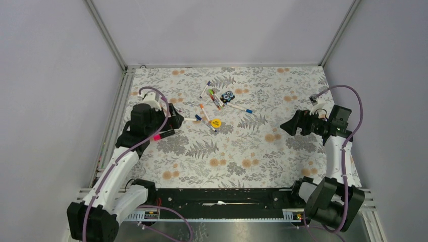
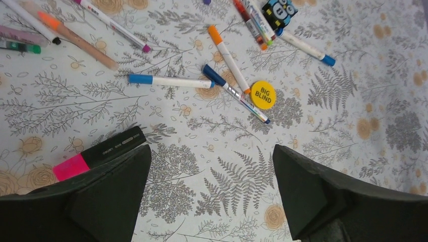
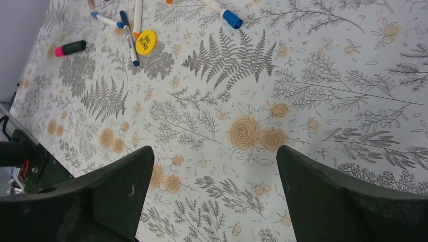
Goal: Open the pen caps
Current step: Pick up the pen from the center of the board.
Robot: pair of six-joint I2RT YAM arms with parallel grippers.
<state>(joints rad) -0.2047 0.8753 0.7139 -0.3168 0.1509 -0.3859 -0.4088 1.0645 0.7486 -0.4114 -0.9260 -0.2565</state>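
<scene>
A yellow disc (image 1: 216,122) marked BIG BLIND is laid on the floral cloth (image 1: 242,151). A black-and-blue block (image 1: 228,96) is seen beyond the disc, slightly right.

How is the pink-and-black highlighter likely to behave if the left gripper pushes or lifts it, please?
The highlighter looks like a short rigid plastic barrel, so probably stiff and light. Lying flat, it may roll if nudged sideways. Its smooth casing could slip in a grip.
</scene>
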